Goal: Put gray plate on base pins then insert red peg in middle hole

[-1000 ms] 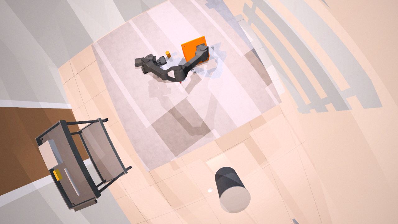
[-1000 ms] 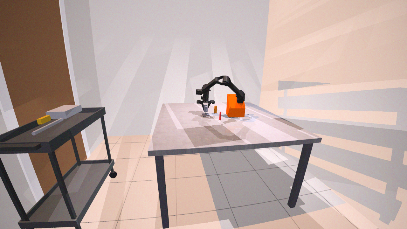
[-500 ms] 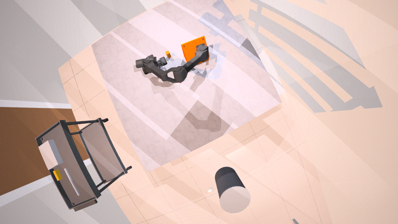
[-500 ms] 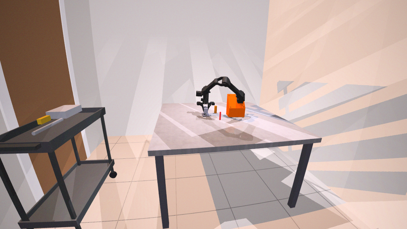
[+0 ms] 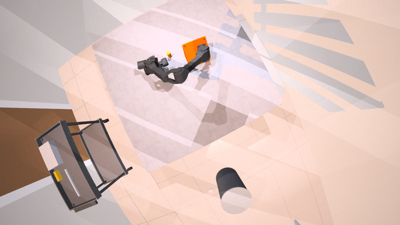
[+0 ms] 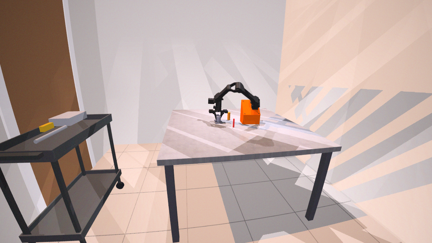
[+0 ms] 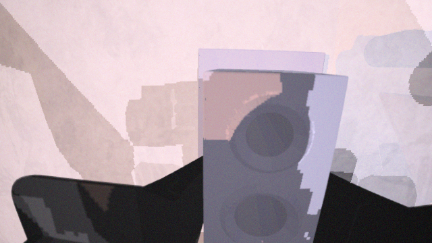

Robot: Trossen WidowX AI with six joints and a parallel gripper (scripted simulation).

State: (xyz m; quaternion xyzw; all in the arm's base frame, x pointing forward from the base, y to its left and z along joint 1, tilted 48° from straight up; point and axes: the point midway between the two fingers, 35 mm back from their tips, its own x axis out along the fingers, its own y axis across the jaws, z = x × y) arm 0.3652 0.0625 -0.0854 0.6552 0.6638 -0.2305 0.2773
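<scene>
Gripper [image 7: 266,202] is clamped across the gray plate [image 7: 270,135] by its long edges, hanging just over the base [image 7: 261,59] on the table [image 6: 247,141]. Plate looks stiff, light and smooth, liable to tilt, so an edge hold near its middle seems soundest.

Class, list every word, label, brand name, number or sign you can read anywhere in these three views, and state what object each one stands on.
No readable text: none in any view.
Gray plate, held in the gripper: bare, only round holes.
Orange box: plain faces, no label.
Red peg and small orange cylinder: unmarked.
Cart with its yellow block: no lettering visible at this size.
</scene>
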